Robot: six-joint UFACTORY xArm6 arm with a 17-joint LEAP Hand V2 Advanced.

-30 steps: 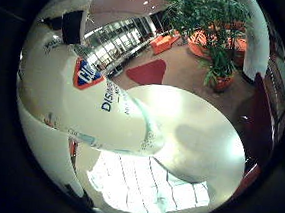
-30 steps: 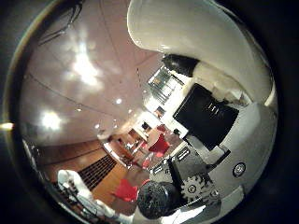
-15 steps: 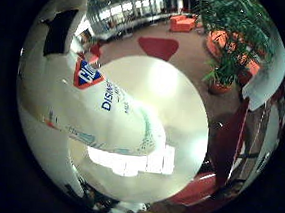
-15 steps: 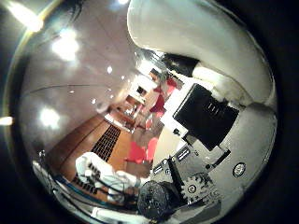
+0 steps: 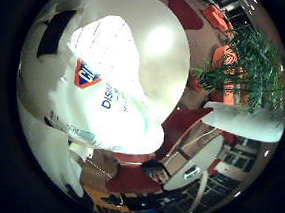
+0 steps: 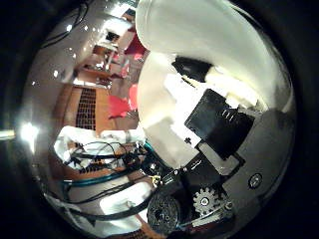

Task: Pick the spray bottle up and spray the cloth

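Both cameras sit on the palm of the robot hand (image 6: 224,149) and look out through very wide lenses. The little finger side view presses close against the spray bottle (image 5: 108,93), whose white body fills much of it; past the spray bottle it faces a round white worktop (image 5: 162,53), a potted plant (image 5: 251,66) and red seats. The thumb side view faces across the robot hand's own white, black and geared parts toward a room beyond. Both views share the spray bottle's white body.

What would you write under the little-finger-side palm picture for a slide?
White spray bottle held close against the palm, above a round white table, with a potted plant beyond.
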